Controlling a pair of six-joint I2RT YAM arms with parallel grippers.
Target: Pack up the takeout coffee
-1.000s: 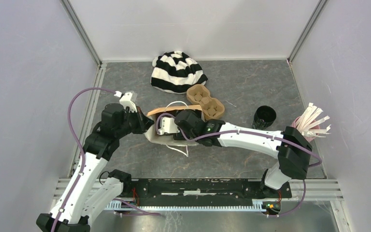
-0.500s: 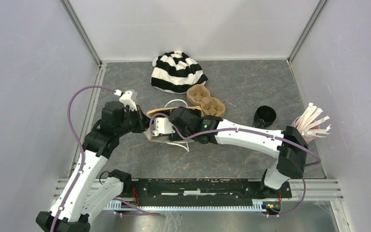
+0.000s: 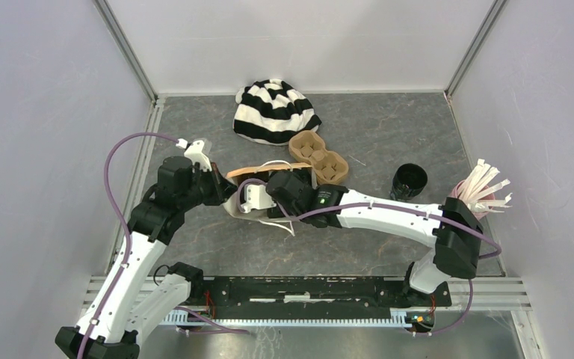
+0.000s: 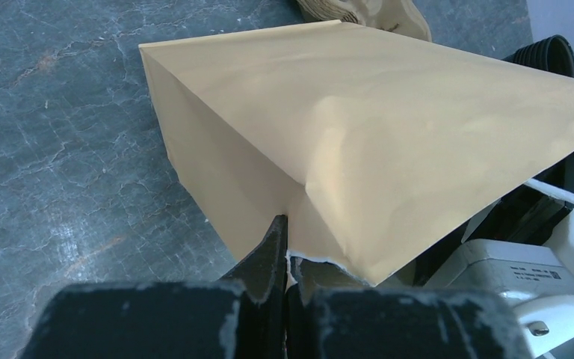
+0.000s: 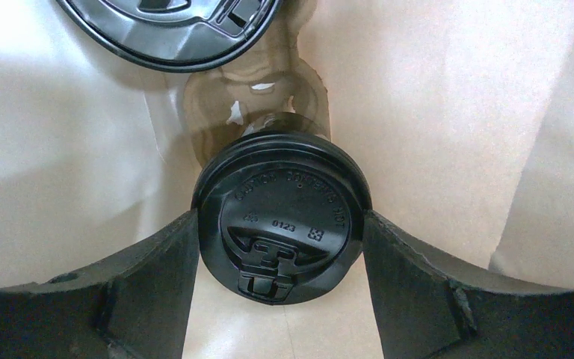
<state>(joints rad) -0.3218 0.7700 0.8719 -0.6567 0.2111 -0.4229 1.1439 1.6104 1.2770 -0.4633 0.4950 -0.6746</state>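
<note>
A brown paper bag (image 3: 263,170) (image 4: 389,127) stands upright at mid table. My left gripper (image 3: 220,191) (image 4: 288,224) is shut on the torn edge of the bag's mouth. My right gripper (image 3: 269,196) (image 5: 280,217) reaches inside the bag. Its fingers (image 5: 157,262) press both sides of the black lid of a takeout coffee cup (image 5: 280,232). A second black lid (image 5: 172,30) shows deeper in the bag, at the top edge of the right wrist view. From above, the bag hides both cups.
A striped black-and-white hat (image 3: 275,111) lies at the back. The brown cardboard carrier (image 3: 318,155) sits right behind the bag. A black open cup (image 3: 409,179) stands to the right. White sticks (image 3: 486,187) poke up by the right wall, behind my right elbow.
My right wrist has stayed almost still at the bag's mouth, and the bag looks much the same. The left arm has barely moved.
</note>
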